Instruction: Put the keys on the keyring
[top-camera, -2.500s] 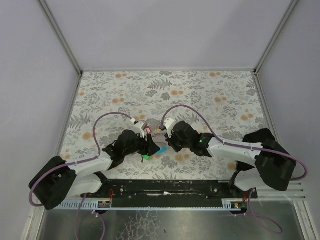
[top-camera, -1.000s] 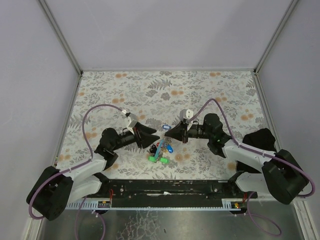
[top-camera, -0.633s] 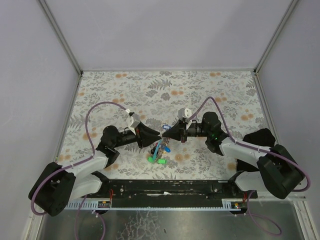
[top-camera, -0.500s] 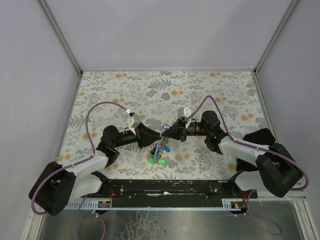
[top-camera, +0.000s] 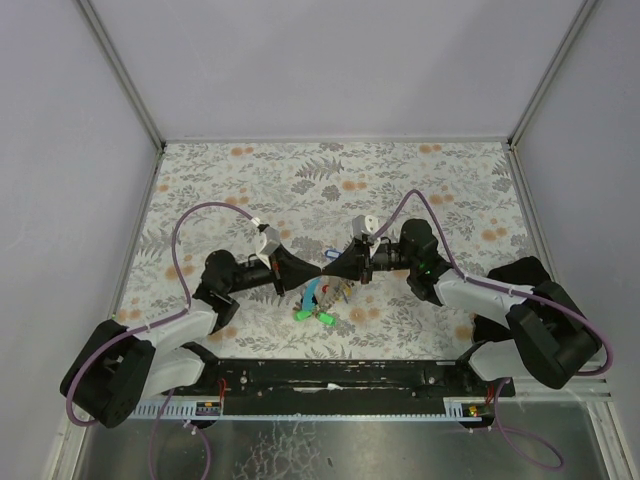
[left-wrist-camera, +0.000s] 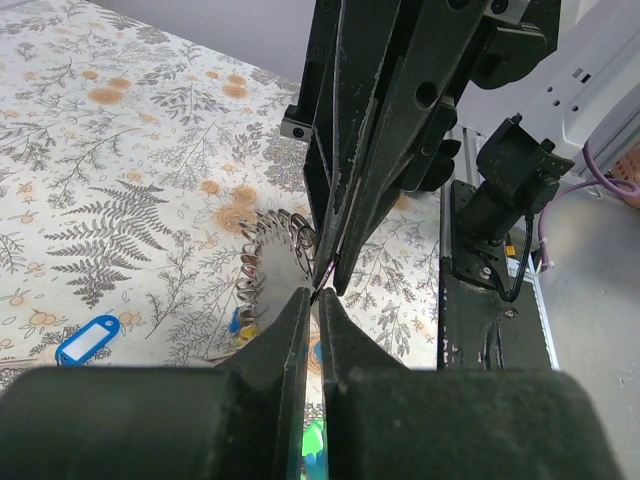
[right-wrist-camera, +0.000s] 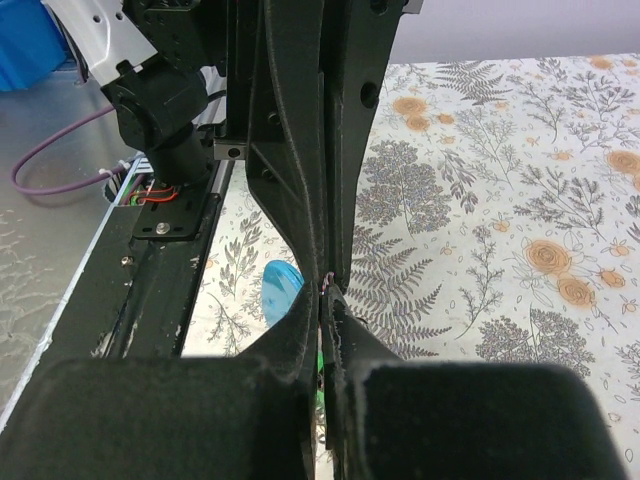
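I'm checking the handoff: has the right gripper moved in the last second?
Yes. The right gripper has crept slightly left, and it meets the left gripper tip to tip.

Keys (top-camera: 326, 320), keyring (top-camera: 312, 292): seemingly indistinct

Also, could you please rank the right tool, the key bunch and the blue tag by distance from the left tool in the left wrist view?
1. Right tool: straight ahead, tip to tip.
2. Key bunch: just left of the tips.
3. Blue tag: far left, on the cloth.
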